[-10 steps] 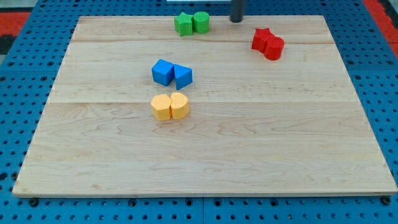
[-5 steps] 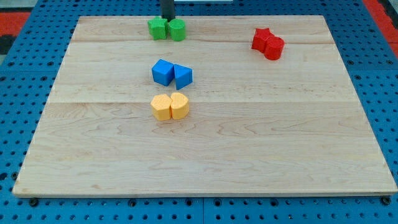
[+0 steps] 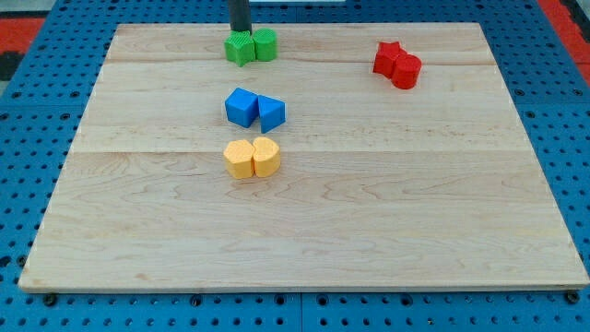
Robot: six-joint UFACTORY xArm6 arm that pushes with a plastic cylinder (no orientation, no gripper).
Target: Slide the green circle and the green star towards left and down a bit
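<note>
A: Where is my tip (image 3: 239, 32)?

B: At the view's top, near the board's (image 3: 369, 231) far edge. The dark rod comes down from the frame's top and its lower end meets the green star (image 3: 240, 49) from behind, seemingly touching it. The arm has no fingers to open or close; it ends in that bare rod.

A: And the green circle (image 3: 265, 44)?

B: Just to the view's right of the star, touching it. Both greens sit close to the top edge, left of the board's middle.

A: What lies farther out?

B: Below the greens, well apart from them, a blue pair: a blue cube (image 3: 241, 107) pressed against a second blue block (image 3: 271, 113) on its right, whose shape is hard to tell. Just under those, two yellow blocks (image 3: 252, 158) side by side, touching each other. Off at the view's top right, a red star (image 3: 388, 57) touches a red round block (image 3: 407, 71), far from the tip. The board rests on a blue pegboard (image 3: 28, 138).
</note>
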